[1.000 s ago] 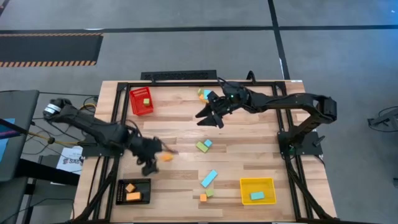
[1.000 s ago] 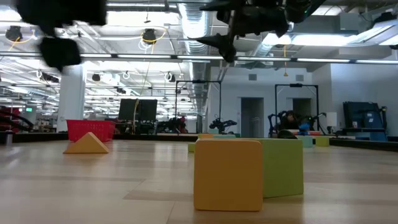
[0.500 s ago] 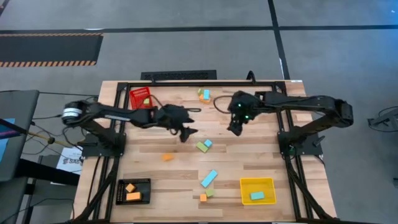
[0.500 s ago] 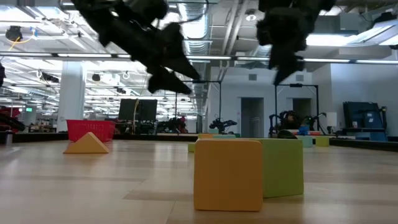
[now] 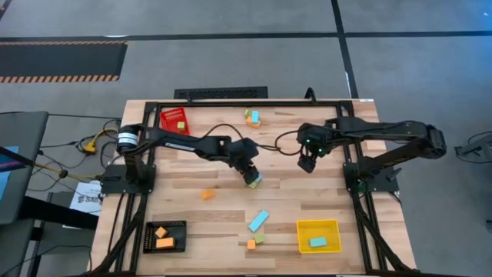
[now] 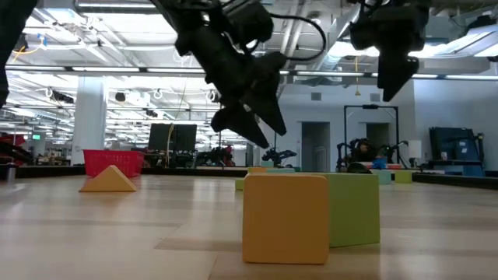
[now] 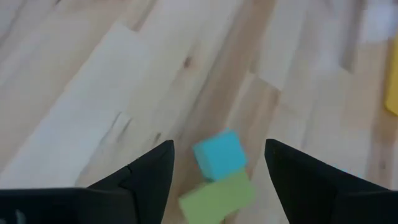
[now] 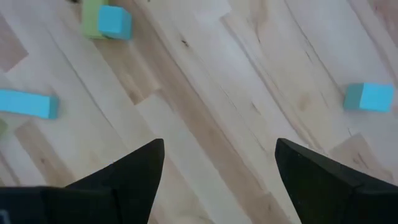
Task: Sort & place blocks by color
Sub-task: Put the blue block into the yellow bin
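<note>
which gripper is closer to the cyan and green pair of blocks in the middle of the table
Left. The left gripper hovers directly over the cyan block and green block, fingers open. The right gripper hangs off to their right, apart.

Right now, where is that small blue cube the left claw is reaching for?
From above, the blue cube lies mid-table, against a green block, directly under the left claw.

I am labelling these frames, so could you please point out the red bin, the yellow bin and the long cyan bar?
red bin (image 5: 170,129), high view, bare floor.
yellow bin (image 5: 309,226), high view, bare floor.
long cyan bar (image 5: 258,220), high view, middle.
</note>
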`<state>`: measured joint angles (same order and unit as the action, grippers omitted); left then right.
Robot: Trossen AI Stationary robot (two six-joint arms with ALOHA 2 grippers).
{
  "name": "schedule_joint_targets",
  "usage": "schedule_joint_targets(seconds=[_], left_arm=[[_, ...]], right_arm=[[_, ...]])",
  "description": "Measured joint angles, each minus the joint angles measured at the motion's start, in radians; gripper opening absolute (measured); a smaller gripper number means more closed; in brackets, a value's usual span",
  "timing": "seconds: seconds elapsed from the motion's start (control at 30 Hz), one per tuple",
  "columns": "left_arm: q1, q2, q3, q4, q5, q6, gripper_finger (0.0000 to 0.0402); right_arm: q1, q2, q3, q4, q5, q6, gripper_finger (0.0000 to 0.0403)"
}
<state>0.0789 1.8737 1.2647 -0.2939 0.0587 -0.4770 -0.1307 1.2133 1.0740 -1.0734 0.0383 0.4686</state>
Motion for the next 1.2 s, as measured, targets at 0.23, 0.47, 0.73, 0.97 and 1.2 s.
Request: schedule_joint_targets(seconds=[0.23, 0.47, 0.73, 0.97, 1.2], left_arm=[[-0.034, 0.064, 0.054, -0.008, -0.081, -0.184, 0.022], [-0.109, 0.116, 0.064, 0.027, -0.198, -0.307, 0.0201], [-0.166, 0.127, 0.063, 0.005, -0.421, -0.266, 0.0188], [-0.173, 0.144, 0.063, 0.007, -0.409, -0.216, 0.0188], [-0.196, 0.212, 0.064, 0.051, -0.399, -0.198, 0.0216]], right_arm=[[-0.011, -0.013, 0.0, -0.011, 0.001, -0.164, 0.0327], [-0.022, -0.035, -0.051, 0.01, -0.01, -0.308, 0.0327], [-0.027, -0.081, -0.091, 0.046, -0.044, -0.307, 0.0327], [-0.023, -0.103, -0.091, 0.092, -0.048, -0.184, 0.0327], [0.017, -0.102, -0.09, 0.12, -0.042, -0.106, 0.0327]])
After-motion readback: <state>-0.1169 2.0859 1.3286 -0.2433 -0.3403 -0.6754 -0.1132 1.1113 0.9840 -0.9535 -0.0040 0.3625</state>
